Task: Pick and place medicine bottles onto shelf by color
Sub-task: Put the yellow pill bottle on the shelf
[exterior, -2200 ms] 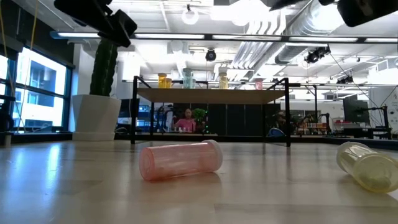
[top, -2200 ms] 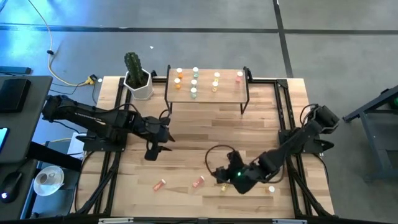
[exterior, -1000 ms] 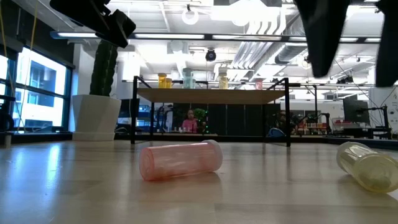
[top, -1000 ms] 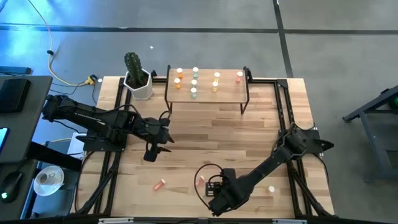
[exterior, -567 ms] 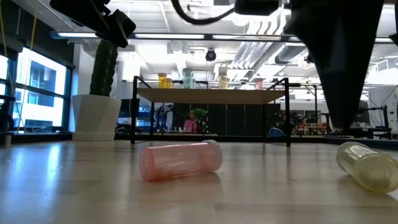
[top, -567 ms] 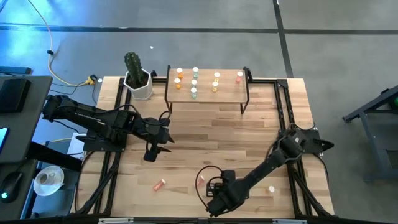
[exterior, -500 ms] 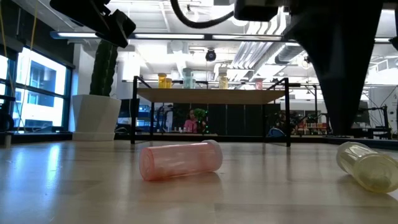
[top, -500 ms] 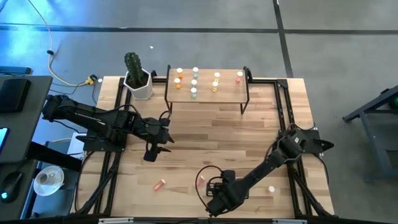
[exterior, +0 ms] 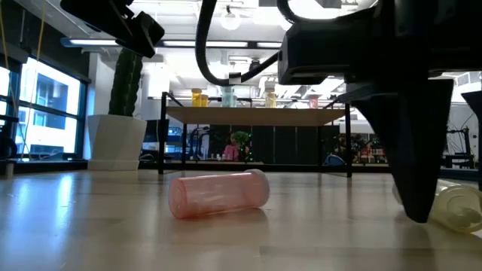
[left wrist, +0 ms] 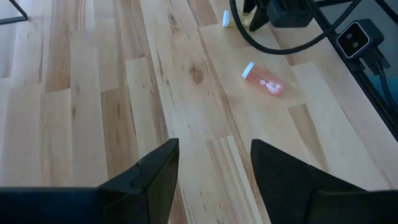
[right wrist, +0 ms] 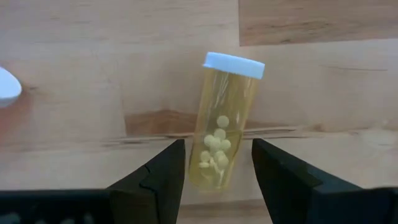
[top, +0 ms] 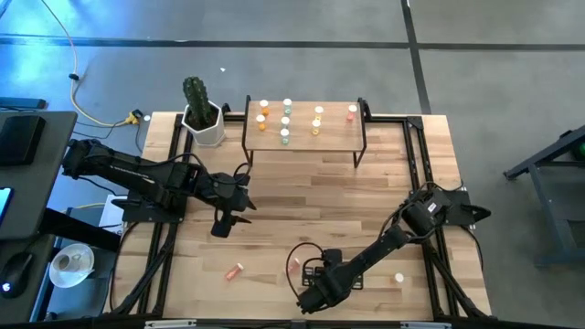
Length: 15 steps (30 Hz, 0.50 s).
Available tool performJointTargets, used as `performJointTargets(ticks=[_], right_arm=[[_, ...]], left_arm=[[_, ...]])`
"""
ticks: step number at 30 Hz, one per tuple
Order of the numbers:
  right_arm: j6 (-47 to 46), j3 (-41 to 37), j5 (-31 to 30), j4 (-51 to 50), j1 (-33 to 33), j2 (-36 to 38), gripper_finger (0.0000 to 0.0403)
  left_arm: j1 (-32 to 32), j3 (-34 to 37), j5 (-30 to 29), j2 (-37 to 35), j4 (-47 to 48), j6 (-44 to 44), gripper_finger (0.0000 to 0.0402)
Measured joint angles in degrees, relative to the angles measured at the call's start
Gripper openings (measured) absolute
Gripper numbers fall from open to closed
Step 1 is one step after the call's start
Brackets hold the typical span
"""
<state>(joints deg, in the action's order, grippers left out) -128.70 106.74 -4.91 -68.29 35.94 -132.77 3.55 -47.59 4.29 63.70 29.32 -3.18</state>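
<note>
A yellow medicine bottle (right wrist: pixel 224 130) with a white cap lies on its side near the table's near edge. My right gripper (right wrist: pixel 217 144) points down over it, open, one finger on either side of its bottom end; I see no touch. In the low view a finger stands in front of this bottle (exterior: pixel 461 208). Two pink bottles (top: pixel 236 270) (top: pixel 292 266) lie on the tabletop. The shelf (top: pixel 340 137) at the far edge has several bottles standing on top. My left gripper (top: pixel 224 224) hangs open above the table's left half, nothing between its fingers (left wrist: pixel 214 149).
A cactus in a white pot (top: pixel 201 114) stands left of the shelf. The right arm's black cable (top: pixel 302 251) loops over the table by the pink bottle. A white-capped thing (top: pixel 398 277) sits near the right rail. Bare wood lies mid-table.
My right gripper has come down toward the yellow bottle near the table's near edge, its fingers dropping to either side of it. The bottles have stayed where they lay.
</note>
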Motion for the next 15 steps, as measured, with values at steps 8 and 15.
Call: performJointTargets(ticks=[8,15], right_arm=[[1.0,0.0,0.0,-0.92,0.05,0.0,0.0104],[4.38,0.22,-2.66,-1.25,0.07,-0.01,0.0069]], left_arm=[[0.0,0.0,0.0,0.0,0.0,0.0,0.0188],[-0.03,0.0,0.0,0.0,0.0,-0.01,0.0188]])
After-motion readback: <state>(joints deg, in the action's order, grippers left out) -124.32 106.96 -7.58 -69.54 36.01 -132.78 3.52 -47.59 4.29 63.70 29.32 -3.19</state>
